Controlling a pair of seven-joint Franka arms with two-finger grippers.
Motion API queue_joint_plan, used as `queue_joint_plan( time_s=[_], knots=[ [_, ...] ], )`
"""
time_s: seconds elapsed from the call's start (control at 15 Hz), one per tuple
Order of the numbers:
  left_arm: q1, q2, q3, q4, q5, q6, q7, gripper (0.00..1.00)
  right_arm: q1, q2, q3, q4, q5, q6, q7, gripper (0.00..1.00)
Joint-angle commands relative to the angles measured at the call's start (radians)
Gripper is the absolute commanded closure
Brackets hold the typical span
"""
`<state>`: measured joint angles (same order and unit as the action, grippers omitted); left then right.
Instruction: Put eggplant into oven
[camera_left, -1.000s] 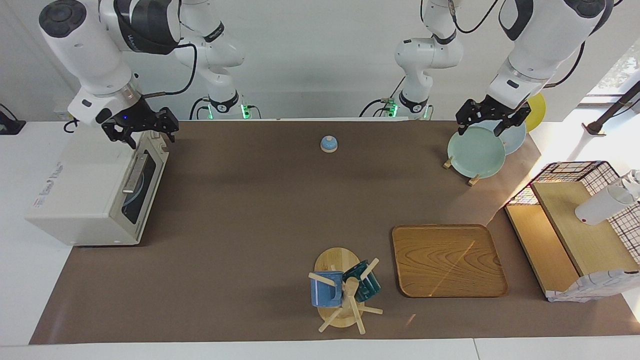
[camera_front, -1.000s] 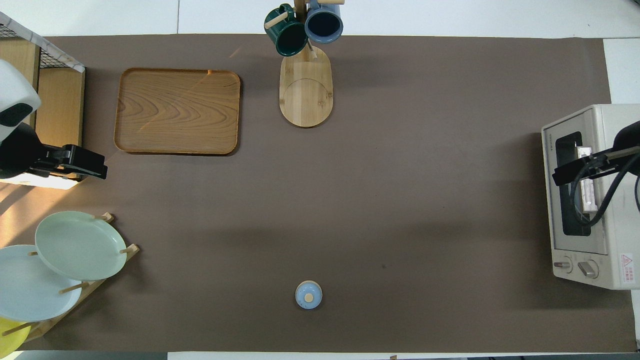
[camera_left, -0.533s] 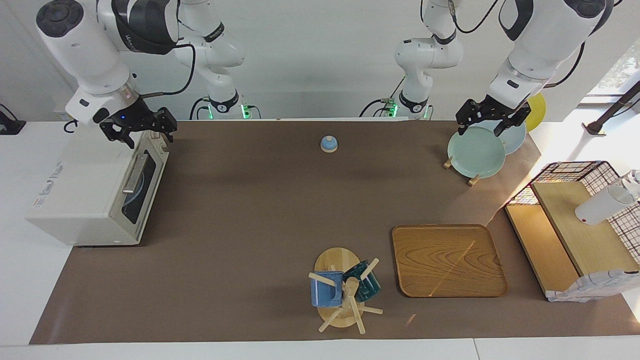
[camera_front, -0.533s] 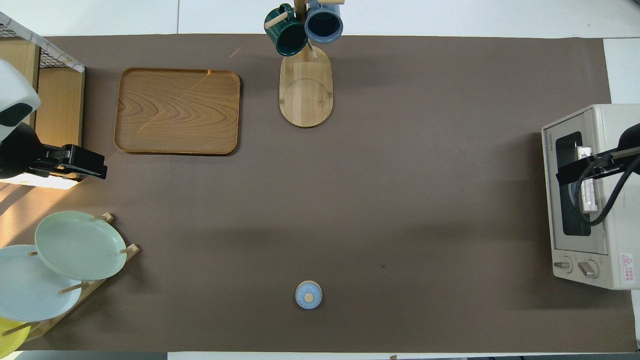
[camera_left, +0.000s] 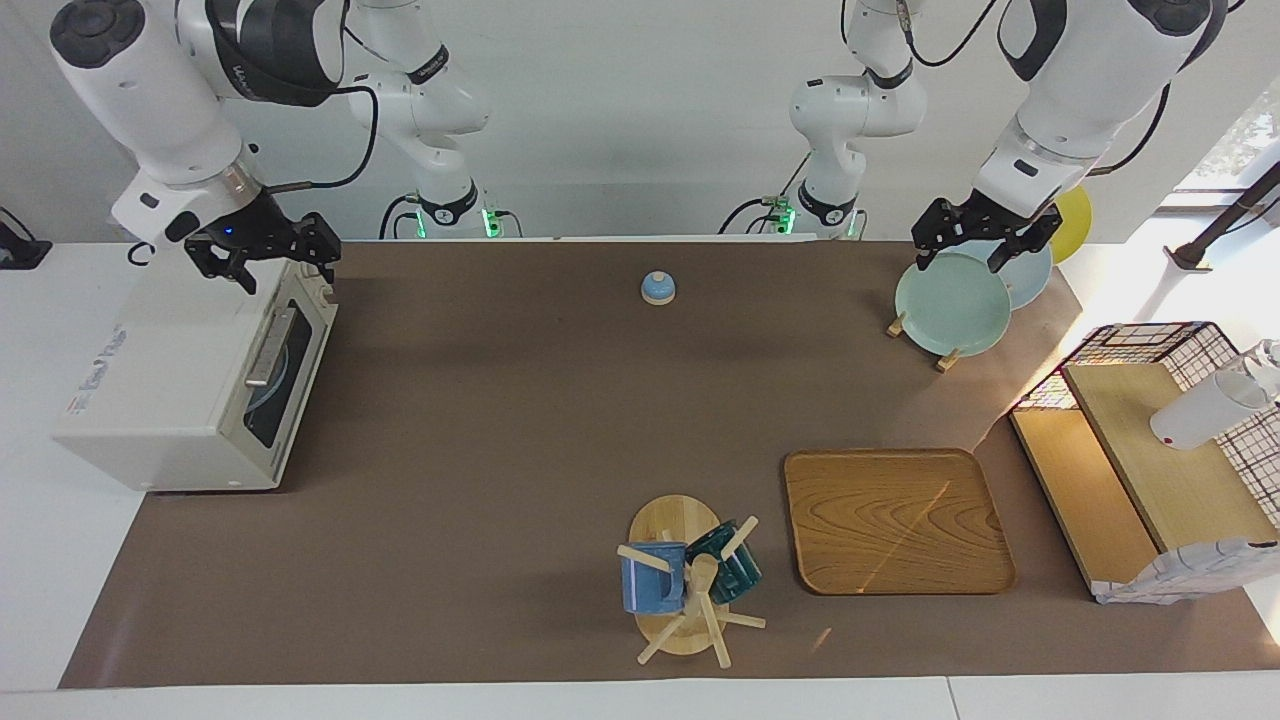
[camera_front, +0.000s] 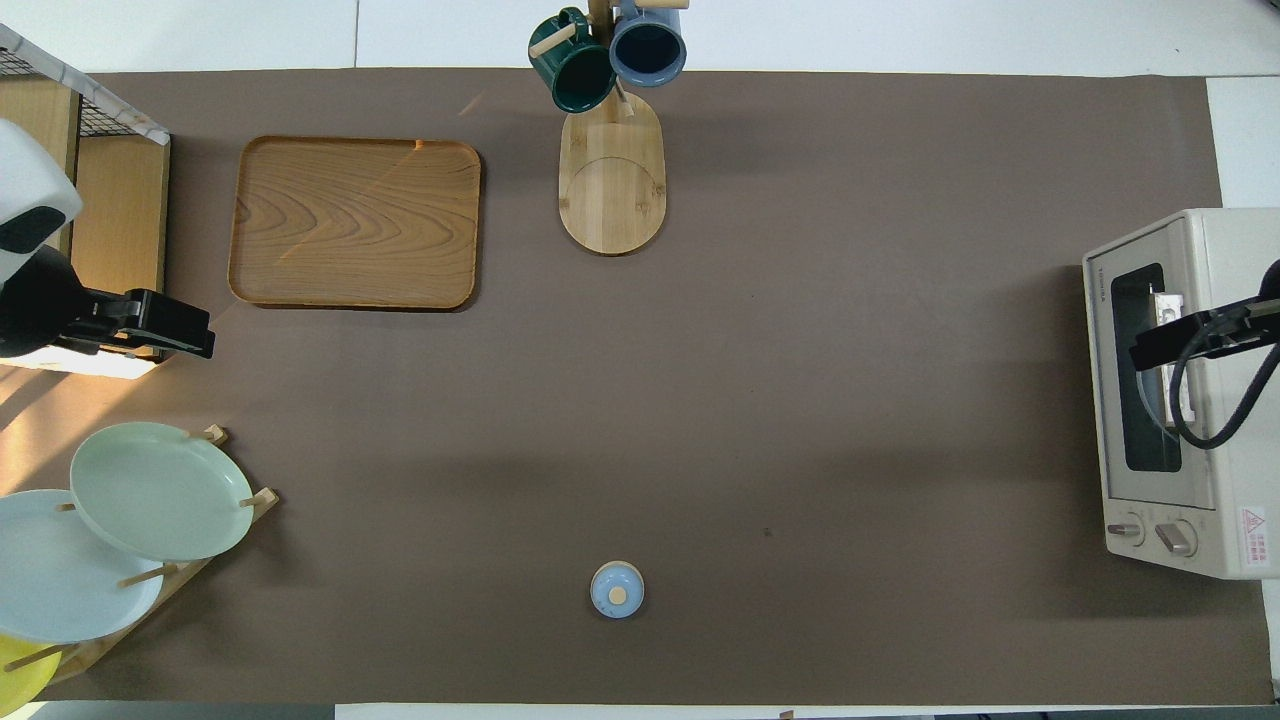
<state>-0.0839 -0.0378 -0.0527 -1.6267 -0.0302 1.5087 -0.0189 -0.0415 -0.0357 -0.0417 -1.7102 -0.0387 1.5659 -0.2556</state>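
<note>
No eggplant is seen. The open, empty right gripper (camera_left: 262, 262) is held above the shut cream-white boxy oven (camera_left: 190, 385), whose top could be struck; the open left gripper (camera_left: 985, 240) is parked.

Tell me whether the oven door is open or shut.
Shut: the oven door stands flush against its front, handle up, in both views.

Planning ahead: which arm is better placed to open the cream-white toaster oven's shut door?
Right. The open right hand hangs over the cream-white toaster oven, near the door; the left hand is over the gap between the wooden tray and the plates at the table's left-arm end.
</note>
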Motion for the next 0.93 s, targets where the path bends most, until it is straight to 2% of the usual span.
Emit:
queue_joint_plan(
  time_s=[0.0, 0.87],
  knots=[
    [0.009, 0.003, -0.001, 0.008, -0.002, -0.015, 0.007, 0.0, -0.003, -0.016, -0.003, -0.006, 0.028, 0.0, 0.021, 0.0],
    [0.009, 0.003, -0.001, 0.008, -0.002, -0.015, 0.007, 0.0, -0.001, -0.021, 0.005, 0.001, 0.034, -0.009, 0.019, 0.0]
  ],
)
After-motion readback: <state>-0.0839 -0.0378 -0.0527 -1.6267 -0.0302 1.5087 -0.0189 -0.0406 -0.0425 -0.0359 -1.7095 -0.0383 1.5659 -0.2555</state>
